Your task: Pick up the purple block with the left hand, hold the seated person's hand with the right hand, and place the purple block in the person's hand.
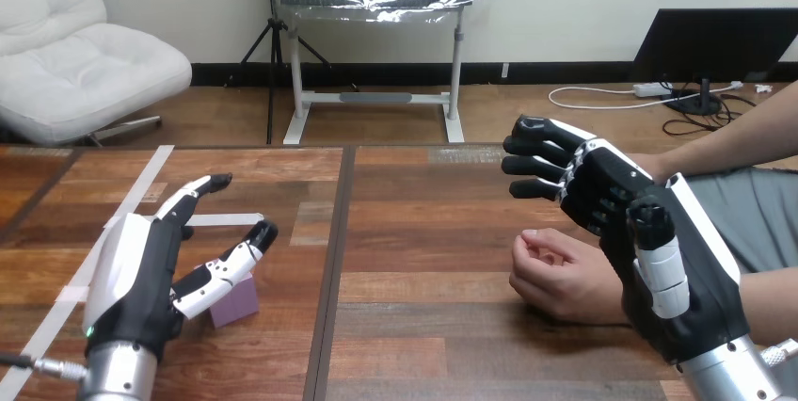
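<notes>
The purple block [235,299] lies on the table at the lower left, partly hidden behind my left thumb. My left hand [141,274] hovers over it, open, with fingers stretched forward and thumb beside the block. My right hand [649,232] is raised at the right, open, fingers pointing left. Just below and to the left of it, the person's hand [555,274] rests on the table as a loose fist. The two look apart.
White tape strips [132,203] run diagonally across the left part of the wooden table [414,326]. A dark seam [334,269] divides the tabletop down its middle. The person's forearm [725,142] reaches in from the right edge.
</notes>
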`<state>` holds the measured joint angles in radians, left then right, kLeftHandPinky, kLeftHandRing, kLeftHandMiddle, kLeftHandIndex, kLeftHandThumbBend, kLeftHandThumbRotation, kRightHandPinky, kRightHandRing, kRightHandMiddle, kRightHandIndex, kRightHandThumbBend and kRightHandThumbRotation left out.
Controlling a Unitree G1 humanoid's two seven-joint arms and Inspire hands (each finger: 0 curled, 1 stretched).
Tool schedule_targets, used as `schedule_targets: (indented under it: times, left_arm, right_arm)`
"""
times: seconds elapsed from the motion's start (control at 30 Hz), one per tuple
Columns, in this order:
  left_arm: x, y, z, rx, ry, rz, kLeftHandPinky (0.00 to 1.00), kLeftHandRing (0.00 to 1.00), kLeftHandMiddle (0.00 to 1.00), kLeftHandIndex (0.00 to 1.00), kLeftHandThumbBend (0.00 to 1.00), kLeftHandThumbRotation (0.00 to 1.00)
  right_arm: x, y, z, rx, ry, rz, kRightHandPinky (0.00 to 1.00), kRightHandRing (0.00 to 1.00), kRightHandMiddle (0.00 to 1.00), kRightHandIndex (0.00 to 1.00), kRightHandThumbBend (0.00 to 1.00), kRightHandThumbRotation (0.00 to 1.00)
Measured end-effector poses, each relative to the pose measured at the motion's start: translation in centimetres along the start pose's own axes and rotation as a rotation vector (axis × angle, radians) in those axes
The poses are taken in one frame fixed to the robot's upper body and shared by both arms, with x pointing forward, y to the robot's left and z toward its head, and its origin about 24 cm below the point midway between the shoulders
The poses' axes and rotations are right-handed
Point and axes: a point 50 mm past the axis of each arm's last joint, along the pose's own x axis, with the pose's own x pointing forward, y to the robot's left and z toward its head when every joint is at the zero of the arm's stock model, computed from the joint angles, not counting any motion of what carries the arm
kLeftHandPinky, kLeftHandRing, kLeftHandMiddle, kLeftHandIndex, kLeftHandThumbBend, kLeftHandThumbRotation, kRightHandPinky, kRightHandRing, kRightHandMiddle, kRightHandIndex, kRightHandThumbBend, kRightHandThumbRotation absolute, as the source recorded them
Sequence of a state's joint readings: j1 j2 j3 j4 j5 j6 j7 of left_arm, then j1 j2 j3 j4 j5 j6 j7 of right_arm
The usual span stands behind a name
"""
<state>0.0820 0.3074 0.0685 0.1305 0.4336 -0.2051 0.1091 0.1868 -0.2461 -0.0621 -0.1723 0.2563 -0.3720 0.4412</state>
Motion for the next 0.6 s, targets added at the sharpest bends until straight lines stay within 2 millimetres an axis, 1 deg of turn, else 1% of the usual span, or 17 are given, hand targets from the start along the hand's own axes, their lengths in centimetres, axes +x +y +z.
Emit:
schedule_targets:
  times: [0.13, 0.6]
  left_arm:
    - [0.5, 0.0, -0.4, 0.033, 0.014, -0.013, 0.75, 0.87, 0.87, 0.83, 0.72, 0.61]
    - [1.8, -0.7, -1.6, 0.091, 0.058, -0.065, 0.73, 0.85, 0.86, 0.82, 0.74, 0.55]
  right_arm:
    - [0.0, 0.0, 0.0, -0.001, 0.000, 0.001, 0.76, 0.81, 0.82, 0.82, 0.91, 0.98]
    - [0.1, 0.0, 0.0, -0.001, -0.002, 0.000, 0.78, 0.82, 0.83, 0.82, 0.92, 0.98]
